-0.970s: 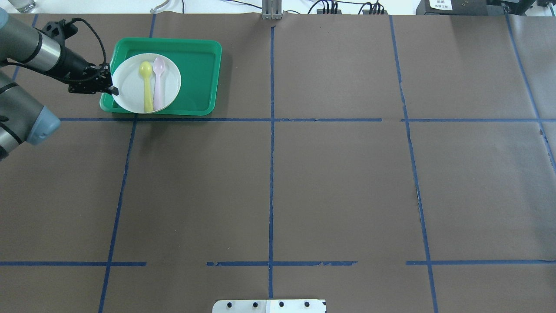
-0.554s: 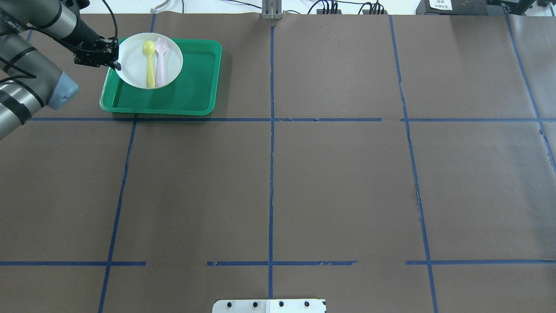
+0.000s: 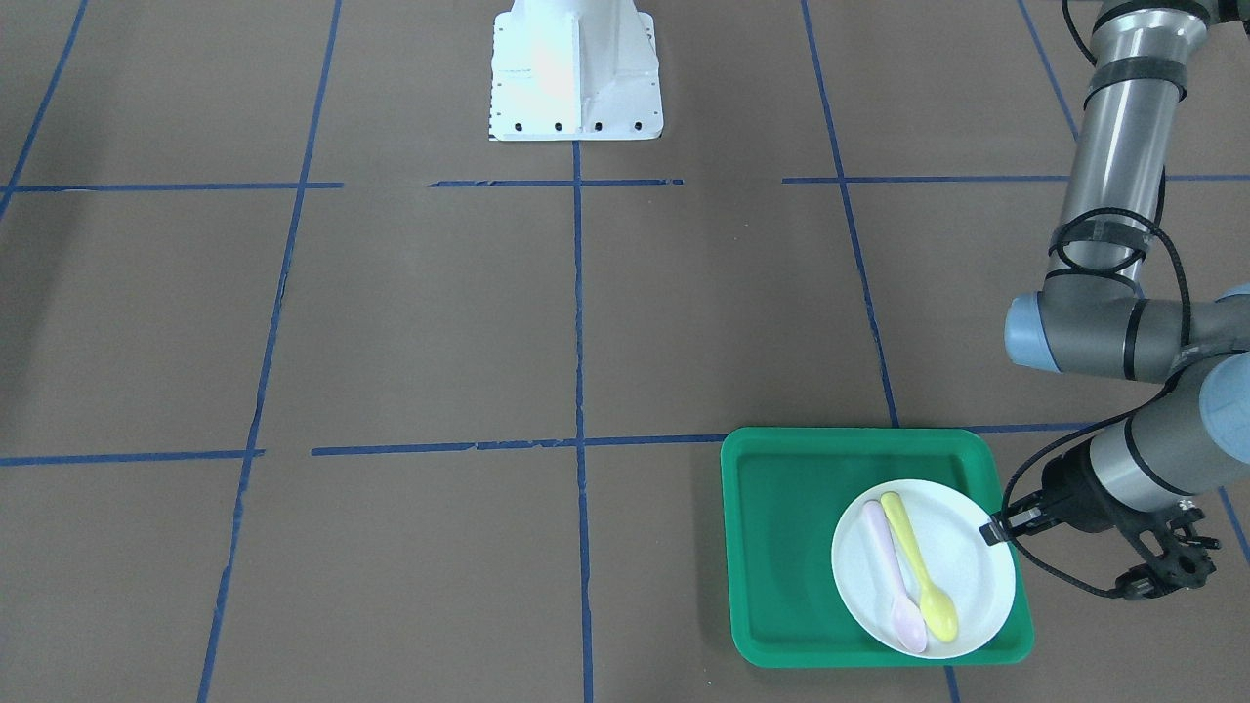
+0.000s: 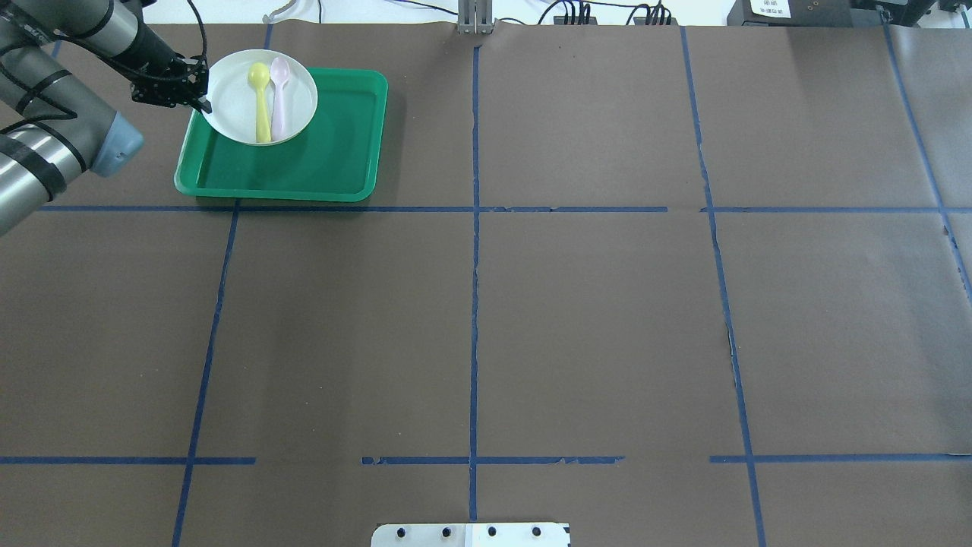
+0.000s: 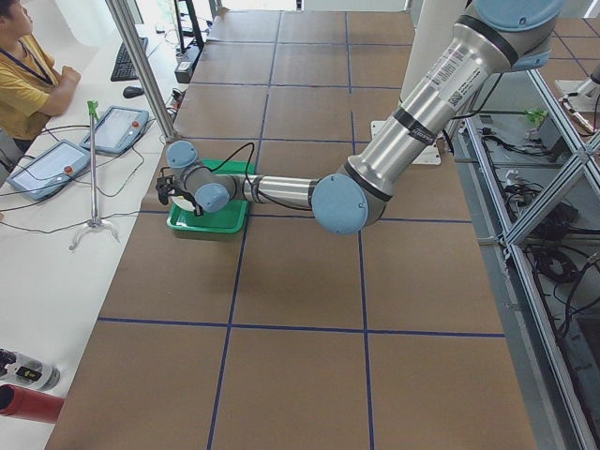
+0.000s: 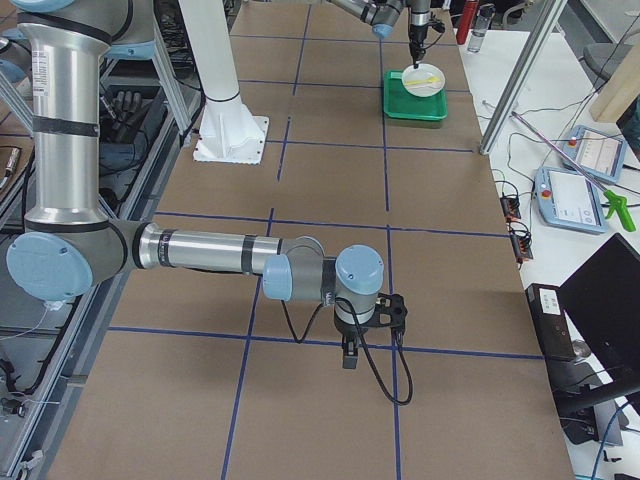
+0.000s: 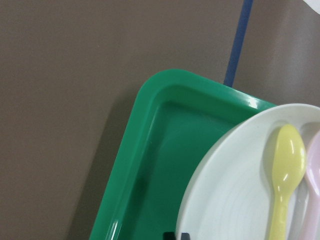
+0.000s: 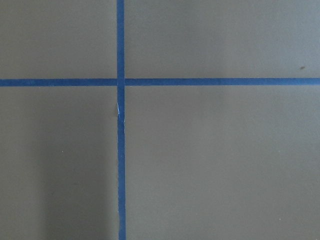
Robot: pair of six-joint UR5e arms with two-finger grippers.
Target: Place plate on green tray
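Although the small round white plastic plate (image 4: pixel 228 102) hung over the large rectangular green plastic tray (image 4: pixel 334 144), it did not look set down. The left hand (image 4: pixel 202 105) pinched its rim, jaws closed down to the thickness of that edge. A yellow plastic spoon (image 4: pixel 260 99) and a pale pink plastic spoon (image 4: pixel 279 95) lay side by side on the plate. It was above the tray's far corner on the robot's left, and in the left wrist view it seemed raised clear of the tray floor. The carry looked nearly done; lowering, letting go and pulling away probably remained. The right hand (image 6: pixel 347 352) hung over the brown desk (image 4: pixel 577 319), well apart, and I could not tell how its jaws stood.
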